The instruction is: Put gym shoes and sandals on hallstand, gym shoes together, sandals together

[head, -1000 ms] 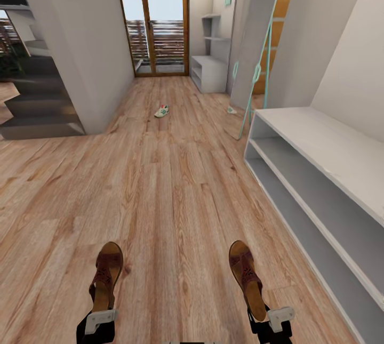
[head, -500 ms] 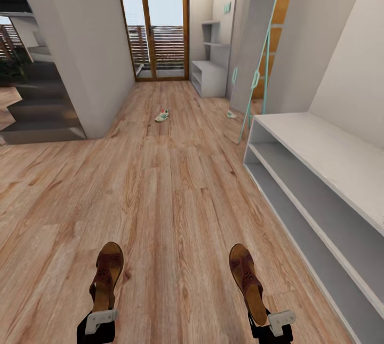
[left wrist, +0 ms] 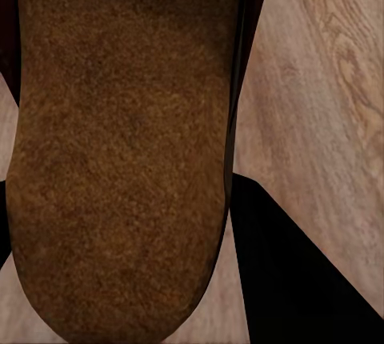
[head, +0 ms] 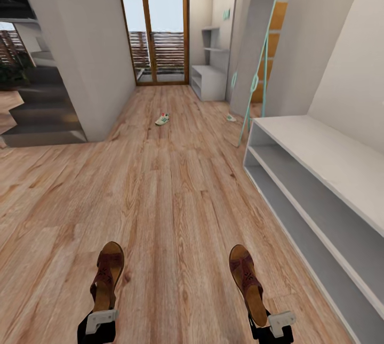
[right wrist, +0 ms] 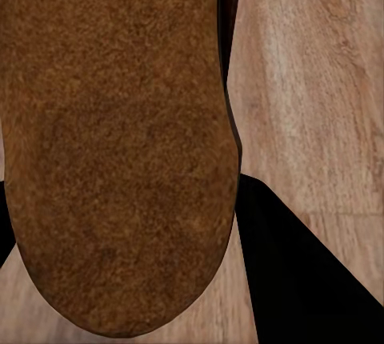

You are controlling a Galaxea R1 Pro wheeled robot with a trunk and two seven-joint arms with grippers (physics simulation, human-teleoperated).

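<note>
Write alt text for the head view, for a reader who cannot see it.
Each gripper holds one brown sandal, left sandal and right sandal, above the wood floor. One sneaker lies far ahead, before the glass door; a low white shelf unit lines the right wall.

Pretty clearly I'm standing in a home hallway here. Wood plank floor [head: 160,194], glass balcony doors [head: 154,29] at the far end with a railing outside, a staircase [head: 37,114] off to the side. There's a tall leaning mirror [head: 255,50], a white shoe shelf [head: 320,173] along the wall, and a sneaker [head: 162,119] left lying on the floor.
</note>
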